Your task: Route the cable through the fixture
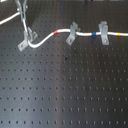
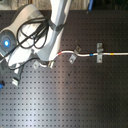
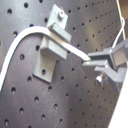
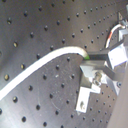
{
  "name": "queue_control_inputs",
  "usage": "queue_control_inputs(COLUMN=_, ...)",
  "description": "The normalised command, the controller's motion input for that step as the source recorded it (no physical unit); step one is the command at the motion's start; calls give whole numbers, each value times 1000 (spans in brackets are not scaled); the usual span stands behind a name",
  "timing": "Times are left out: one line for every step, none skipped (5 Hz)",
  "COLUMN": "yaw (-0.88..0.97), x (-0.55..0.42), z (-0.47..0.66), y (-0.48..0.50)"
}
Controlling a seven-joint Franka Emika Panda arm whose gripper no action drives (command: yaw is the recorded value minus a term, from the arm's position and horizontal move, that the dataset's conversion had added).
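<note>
obstacles: fixture [image 1: 28, 38], two clips along cable [image 1: 50, 36] | elsewhere: open board [image 1: 65, 90]

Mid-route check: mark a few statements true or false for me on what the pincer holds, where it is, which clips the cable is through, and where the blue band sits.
1. The pincer grips the cable. True.
2. The cable runs through the slanted clip and the wider upright clip. True.
3. The pincer is at the wider upright clip. False: it is at the fixture, on the first exterior view's left.
4. The blue band lies left of the slanted clip in the first exterior view. False: it sits between the two clips.
</note>
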Motion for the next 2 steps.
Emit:
queue_control_inputs(yaw=86, x=-33, z=497, y=112)
queue_control_inputs(yaw=40, x=-17, z=114, y=60)
